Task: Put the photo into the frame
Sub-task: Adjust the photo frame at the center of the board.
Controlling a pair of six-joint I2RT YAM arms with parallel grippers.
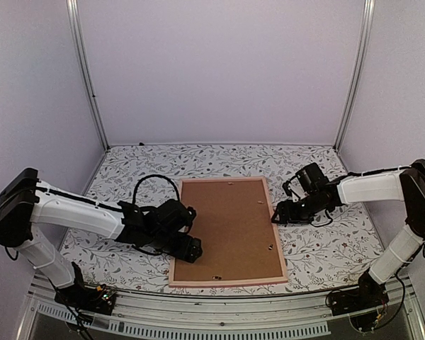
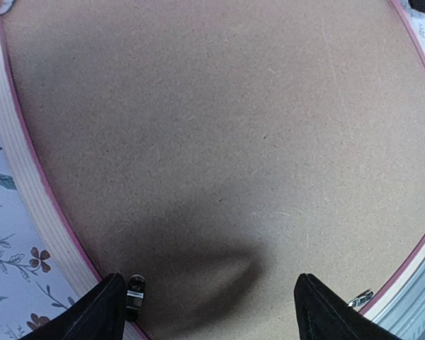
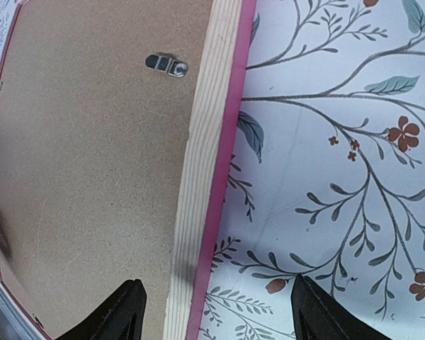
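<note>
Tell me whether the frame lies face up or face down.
Face down: the frame lies flat, its brown backing board and a metal clip facing up.

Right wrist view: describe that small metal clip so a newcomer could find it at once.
The pink-edged frame lies on the floral tablecloth, filled by a brown backing board. Just inside its right rail, ahead of the open right gripper, sits the clip: a small silver tab, shiny where everything around it is matte brown or pale wood.
</note>
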